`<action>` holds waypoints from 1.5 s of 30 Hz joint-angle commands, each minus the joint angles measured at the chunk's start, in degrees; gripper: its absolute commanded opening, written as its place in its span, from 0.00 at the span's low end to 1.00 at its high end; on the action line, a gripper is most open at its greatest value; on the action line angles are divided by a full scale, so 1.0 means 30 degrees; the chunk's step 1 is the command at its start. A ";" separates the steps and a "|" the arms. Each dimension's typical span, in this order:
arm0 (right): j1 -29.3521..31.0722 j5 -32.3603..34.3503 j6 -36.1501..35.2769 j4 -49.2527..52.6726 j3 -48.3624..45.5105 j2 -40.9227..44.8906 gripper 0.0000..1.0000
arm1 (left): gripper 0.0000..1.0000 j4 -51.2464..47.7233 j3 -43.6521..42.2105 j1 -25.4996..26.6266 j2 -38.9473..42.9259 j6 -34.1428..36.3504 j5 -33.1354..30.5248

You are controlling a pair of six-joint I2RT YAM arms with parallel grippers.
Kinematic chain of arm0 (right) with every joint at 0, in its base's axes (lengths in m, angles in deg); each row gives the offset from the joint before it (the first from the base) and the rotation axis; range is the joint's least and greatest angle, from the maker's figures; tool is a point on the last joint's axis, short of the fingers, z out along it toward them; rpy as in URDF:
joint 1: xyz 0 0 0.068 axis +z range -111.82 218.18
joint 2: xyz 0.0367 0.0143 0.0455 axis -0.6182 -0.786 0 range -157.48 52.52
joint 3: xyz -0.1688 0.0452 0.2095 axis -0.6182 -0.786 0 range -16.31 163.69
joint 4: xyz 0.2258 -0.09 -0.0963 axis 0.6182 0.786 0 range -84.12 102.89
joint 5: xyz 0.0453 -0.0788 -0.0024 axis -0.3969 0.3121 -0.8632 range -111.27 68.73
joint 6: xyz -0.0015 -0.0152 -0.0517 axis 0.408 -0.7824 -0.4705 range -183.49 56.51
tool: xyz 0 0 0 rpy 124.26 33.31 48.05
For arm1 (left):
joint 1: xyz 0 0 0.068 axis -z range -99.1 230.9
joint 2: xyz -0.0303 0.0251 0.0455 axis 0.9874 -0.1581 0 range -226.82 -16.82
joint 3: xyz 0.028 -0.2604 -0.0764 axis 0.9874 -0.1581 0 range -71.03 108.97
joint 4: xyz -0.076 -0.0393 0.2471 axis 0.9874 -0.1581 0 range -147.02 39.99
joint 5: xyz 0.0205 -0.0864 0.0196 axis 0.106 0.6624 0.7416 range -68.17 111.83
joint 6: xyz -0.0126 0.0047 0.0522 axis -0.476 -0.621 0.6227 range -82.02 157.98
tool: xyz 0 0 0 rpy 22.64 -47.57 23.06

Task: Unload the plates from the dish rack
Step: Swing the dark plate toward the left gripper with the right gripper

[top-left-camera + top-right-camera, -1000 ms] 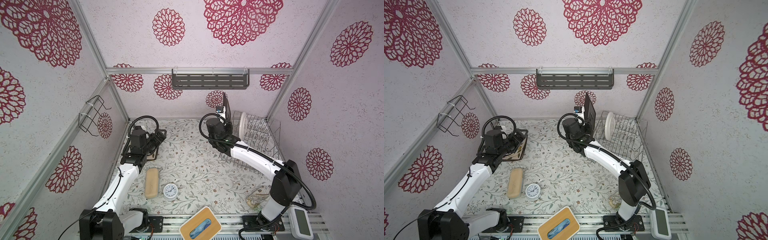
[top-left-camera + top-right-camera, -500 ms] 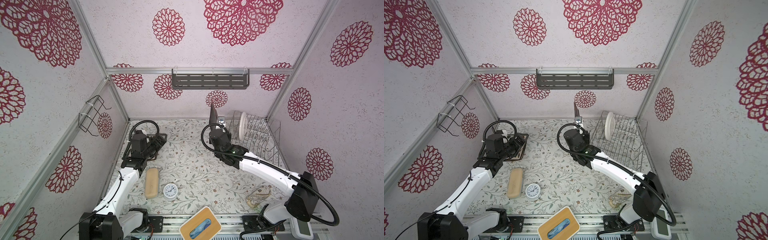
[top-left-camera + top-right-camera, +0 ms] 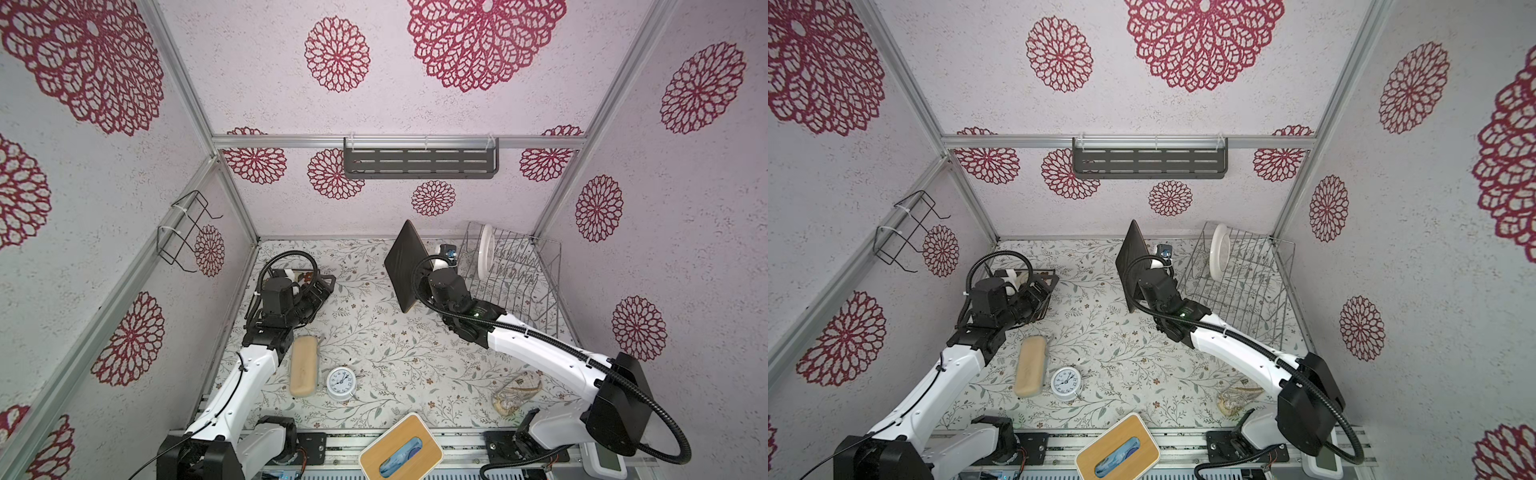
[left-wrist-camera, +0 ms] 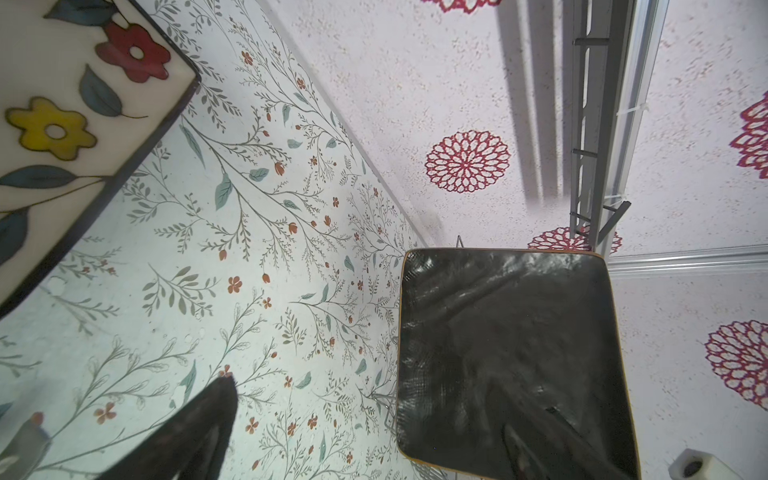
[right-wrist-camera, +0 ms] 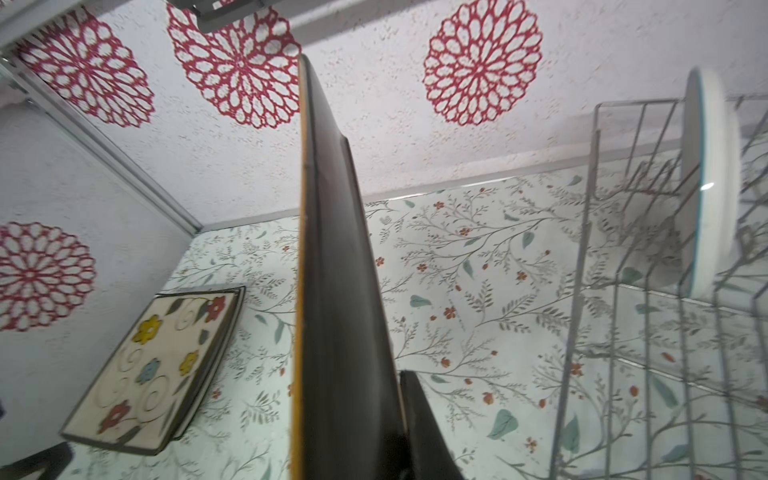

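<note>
Step in hand: carrying a plate from the rack to the stack.

Right gripper (image 3: 417, 291): clamped on the lower edge of the dark plate (image 3: 405, 266). You hold it on edge, nearly upright, clear of the table (image 3: 374, 340), just left of the rack (image 3: 515, 291) and free of its wires. The right wrist view shows one finger (image 5: 419, 415) pressed on the plate's back. The other finger is hidden behind the plate.

Left gripper (image 3: 322, 293): jaws wide, holding nothing. It hovers well above the table at the far left, beside the stack.

Stack: the floral plate (image 5: 158, 365) lies flat on top at the far left of the table. At least one more edge shows beneath it. You cannot count the rest from these views.

Rack: one round white plate (image 3: 485, 257) stands upright in the far prongs. No other plate shows there, so you appear to be close to the end.

Next move, as judged: take the dark plate left across the open table, tilt it from upright towards flat, and hand it to the open left gripper. Your left gripper sits close to the stack, so keep it there, open, to take the plate's left edge. The grip is on one edge only, so turn slowly, because the plate may pivot in the fingers. Then return for the round plate.
</note>
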 commanded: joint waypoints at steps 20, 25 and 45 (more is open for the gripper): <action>-0.1781 -0.9059 1.0063 -1.1357 -0.2502 0.1707 0.00 | 0.98 0.4859 -0.1442 -0.0239 -0.1080 -0.1913 0.3638; -0.2000 -1.0410 1.1716 -1.3003 -0.2415 0.0728 0.00 | 0.94 0.5136 -0.1687 -0.0214 -0.0799 -0.2109 0.3662; -0.1754 -1.2582 1.4639 -1.5454 -0.1965 -0.1421 0.00 | 0.76 0.6830 -0.2262 -0.0213 -0.0864 -0.2458 0.4436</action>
